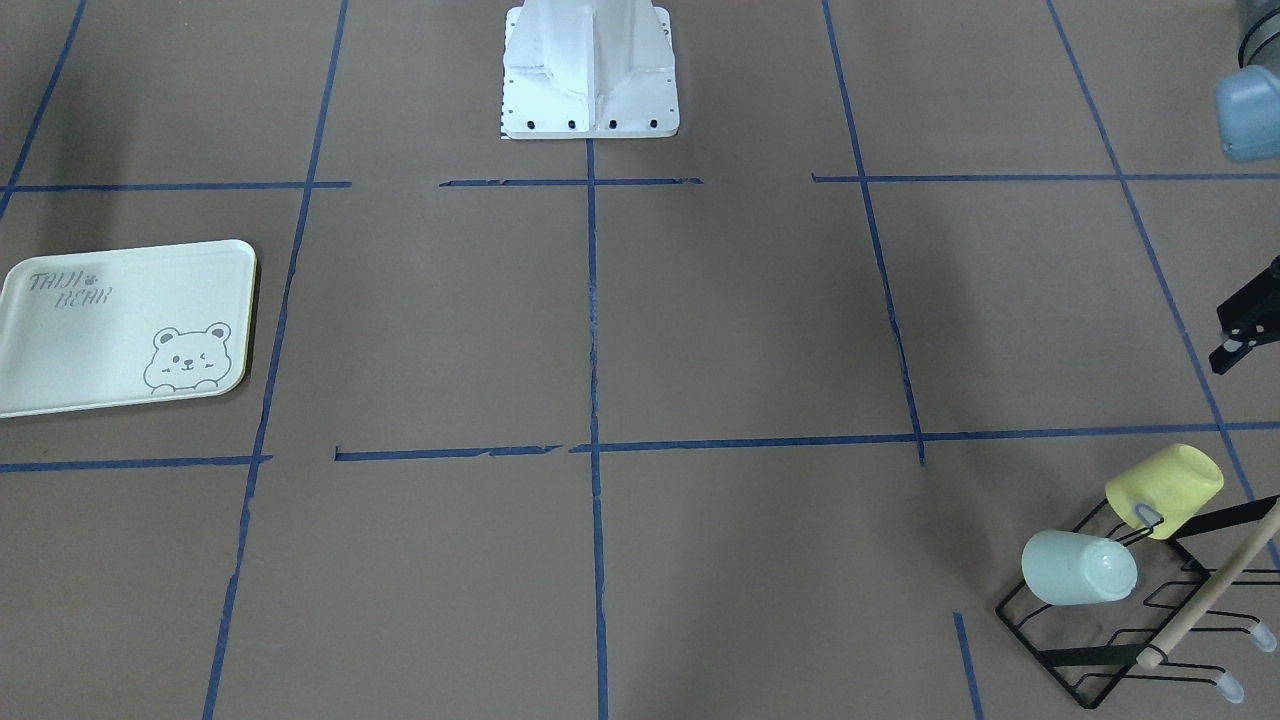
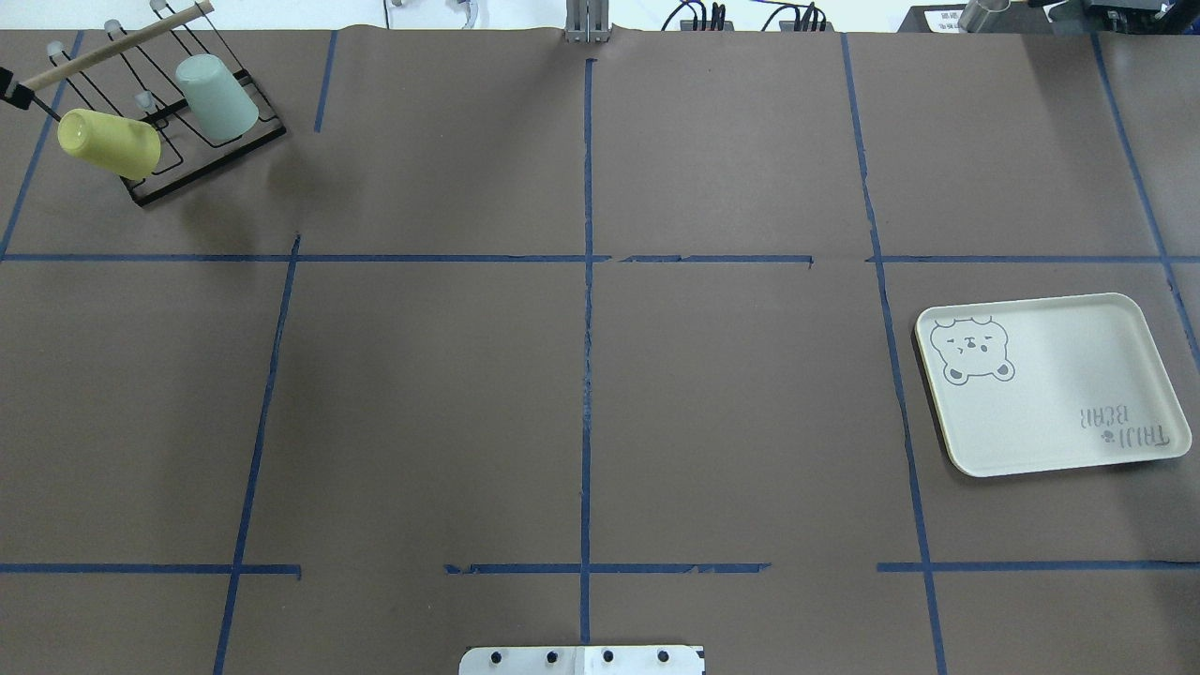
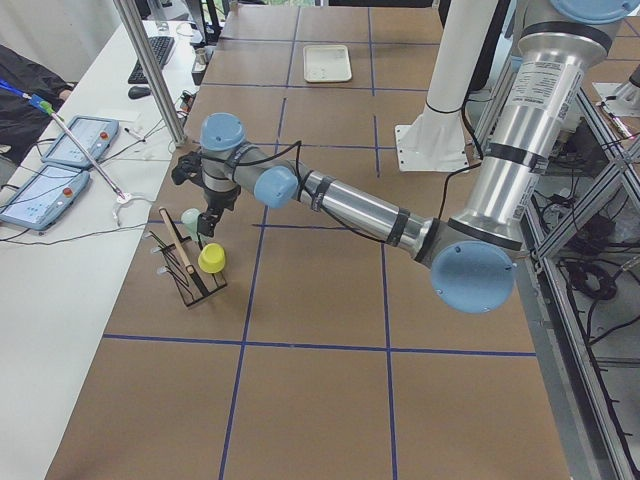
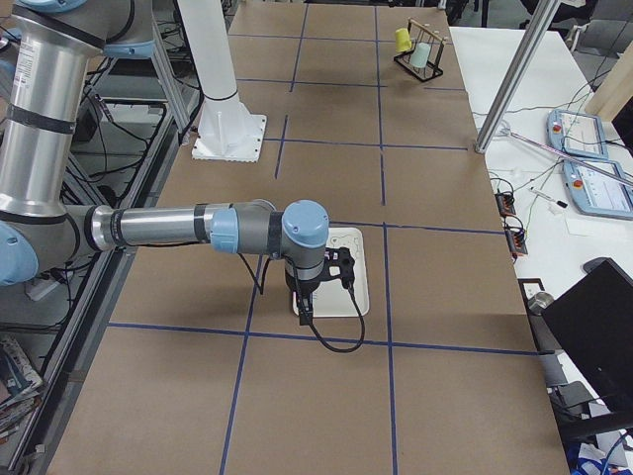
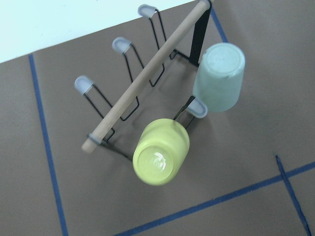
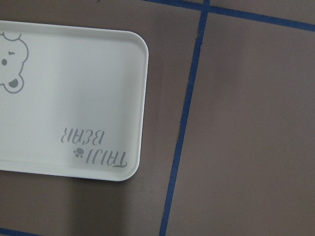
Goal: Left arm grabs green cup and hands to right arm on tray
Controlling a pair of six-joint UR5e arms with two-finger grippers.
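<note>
The green cup (image 1: 1075,568) hangs mouth-down and tilted on a peg of a black wire rack (image 1: 1100,672). It also shows in the overhead view (image 2: 217,98) and the left wrist view (image 5: 220,76). My left gripper (image 3: 207,222) hovers above the rack; only a black edge of it (image 1: 1240,335) shows in the front view, but it is open. The tray (image 2: 1050,412) lies flat and empty at the other end of the table, also in the right wrist view (image 6: 74,98). My right gripper (image 4: 303,305) hangs over the tray's near edge; I cannot tell its state.
A pale yellow cup (image 5: 160,151) hangs on the same rack beside the green one, under a wooden bar (image 5: 147,73). The robot's white base (image 1: 590,70) stands mid-table. A side table with teach pendants (image 3: 60,170) and a metal post (image 3: 150,70) flank the rack end.
</note>
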